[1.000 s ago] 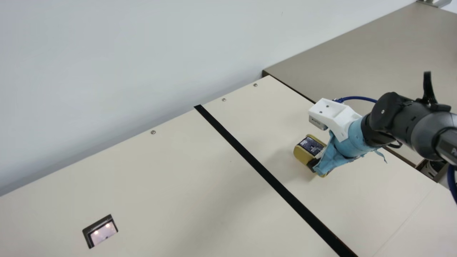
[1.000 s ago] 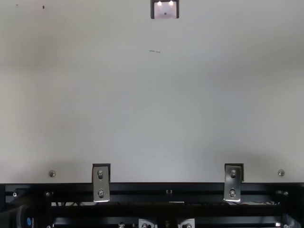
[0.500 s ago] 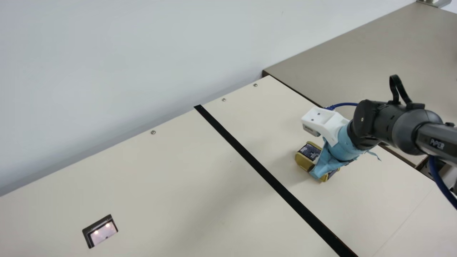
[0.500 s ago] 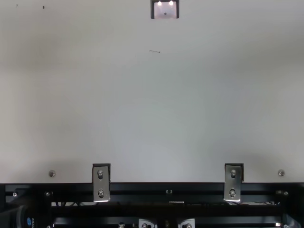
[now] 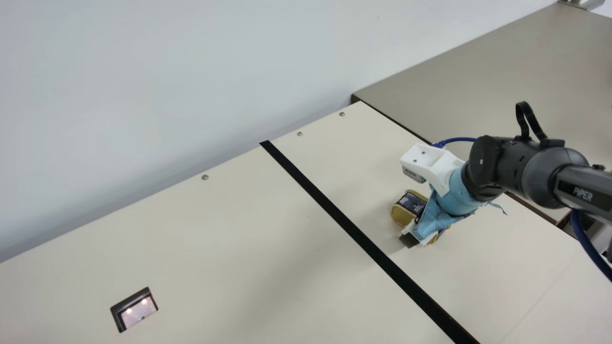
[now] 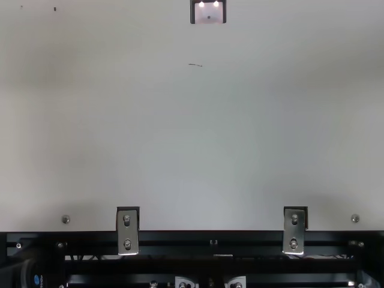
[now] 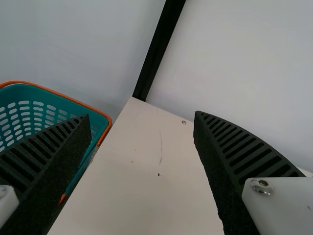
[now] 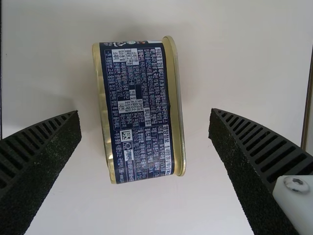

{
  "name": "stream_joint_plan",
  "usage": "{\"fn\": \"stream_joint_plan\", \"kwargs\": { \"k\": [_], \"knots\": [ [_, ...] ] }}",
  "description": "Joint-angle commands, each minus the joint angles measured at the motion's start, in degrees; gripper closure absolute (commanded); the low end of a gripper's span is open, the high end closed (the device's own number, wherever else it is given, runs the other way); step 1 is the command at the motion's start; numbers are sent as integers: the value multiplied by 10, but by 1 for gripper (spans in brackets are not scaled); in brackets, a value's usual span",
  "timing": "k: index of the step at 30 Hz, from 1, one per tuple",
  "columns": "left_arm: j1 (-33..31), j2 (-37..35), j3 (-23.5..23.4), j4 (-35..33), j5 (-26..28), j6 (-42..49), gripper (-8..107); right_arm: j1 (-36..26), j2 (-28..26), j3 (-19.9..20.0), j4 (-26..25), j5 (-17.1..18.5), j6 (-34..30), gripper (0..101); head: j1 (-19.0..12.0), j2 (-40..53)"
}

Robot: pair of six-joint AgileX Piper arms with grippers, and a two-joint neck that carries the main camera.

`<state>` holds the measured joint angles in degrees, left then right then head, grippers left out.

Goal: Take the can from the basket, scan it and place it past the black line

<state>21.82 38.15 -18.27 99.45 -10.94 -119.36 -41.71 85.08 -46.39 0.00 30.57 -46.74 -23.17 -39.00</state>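
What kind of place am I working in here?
Probably a mock checkout in a lab: a scanner window set in the table, a black line across it, and a can beyond that line.

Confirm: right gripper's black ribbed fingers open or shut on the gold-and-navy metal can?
Open: the right fingers stand apart, cream table showing between each and the can.

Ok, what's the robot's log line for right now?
Boxy, blue-labelled gold metal can: on flat cream table, past straight black line | Black ribbed right claw: open, not gripping | Black ribbed left claw: open, empty
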Motion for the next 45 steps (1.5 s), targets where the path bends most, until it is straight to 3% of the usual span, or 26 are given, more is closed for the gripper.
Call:
{"fn": "stream_joint_plan", "kwargs": {
  "k": [1, 5, 6, 7, 9, 10, 18, 19, 20, 36, 45],
  "knots": [
    [0, 0, 0, 0, 0, 0, 9, 0, 0, 0, 0, 0, 0, 0, -18, -16],
    [0, 0, 0, 0, 0, 0, 9, 0, 0, 0, 0, 0, 0, 0, -18, -16],
    [0, 0, 0, 0, 0, 0, 9, 0, 0, 0, 0, 0, 0, 11, -18, -16],
    [0, 0, 0, 0, 0, 0, 9, 0, 0, 0, 0, 0, 0, 0, -18, -16],
    [0, 0, 0, 0, 0, 0, 9, 0, 0, 0, 0, 0, 0, 84, -18, -16],
    [0, 0, 0, 0, 0, 0, 9, 0, 0, 0, 0, 0, 0, 101, -18, -16],
    [0, 0, 0, 0, 0, 0, 9, 0, -1, 0, 0, -2, 1, 101, -18, -16],
    [0, 0, 0, 0, 0, 0, 9, 0, -1, 0, 0, -3, 1, 77, -18, -16],
    [0, 0, 0, 0, 0, 0, 9, 0, -1, 0, 0, -3, 1, 0, -18, -16],
    [0, 0, 0, 0, 0, 0, 9, 7, -2, 0, -7, -1, 14, 0, -18, -16],
    [0, 0, 0, 0, 0, 0, 9, 28, -74, 4, 25, 10, -1, 0, -18, -16]
  ]
}}
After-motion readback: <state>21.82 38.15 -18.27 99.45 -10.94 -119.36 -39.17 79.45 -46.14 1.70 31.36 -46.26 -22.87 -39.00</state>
